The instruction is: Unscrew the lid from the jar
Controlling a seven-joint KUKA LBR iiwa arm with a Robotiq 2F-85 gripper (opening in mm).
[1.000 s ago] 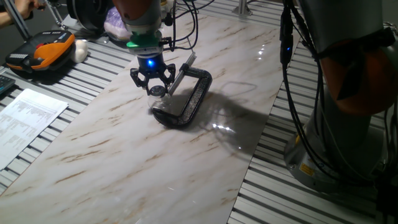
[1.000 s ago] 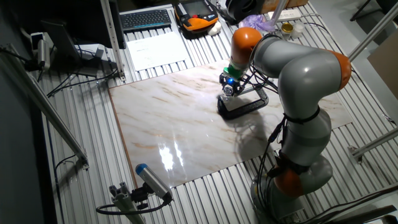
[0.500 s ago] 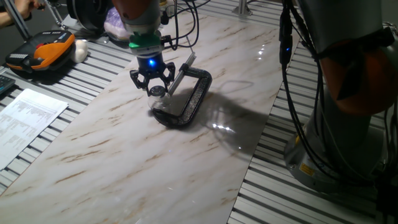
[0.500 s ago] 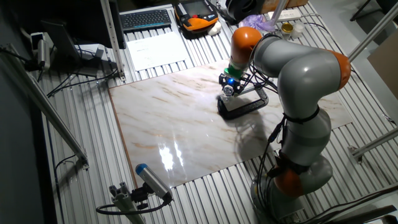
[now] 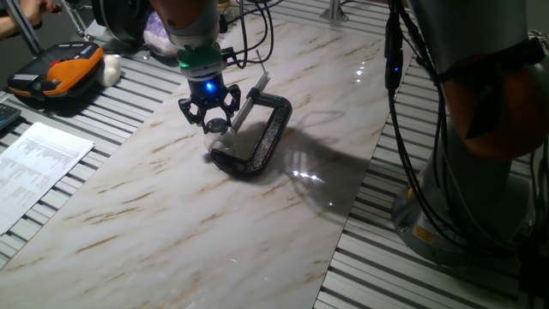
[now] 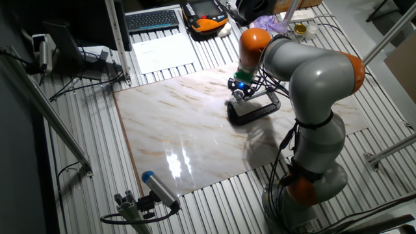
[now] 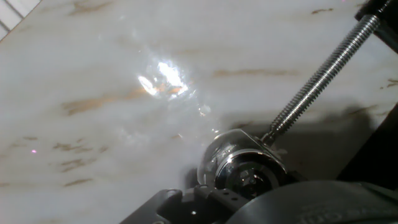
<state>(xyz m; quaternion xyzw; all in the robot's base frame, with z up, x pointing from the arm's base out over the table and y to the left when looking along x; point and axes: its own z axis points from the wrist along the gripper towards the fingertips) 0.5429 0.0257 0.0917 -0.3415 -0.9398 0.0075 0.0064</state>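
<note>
The claw [image 5: 210, 117] hangs fingers-down over the near end of a black clamp [image 5: 257, 137], its fingers closed around the small shiny lid [image 5: 217, 125]. Just under the lid sits the little clear jar [image 5: 220, 141], pinched in the clamp's mouth; from the hand view the clamp's threaded screw [image 7: 323, 71] runs up to the jar [image 7: 239, 165]. The clamp lies flat on the marble surface [image 5: 171, 215]. A printed sheet [image 5: 34, 163] lies well off to the side.
</note>
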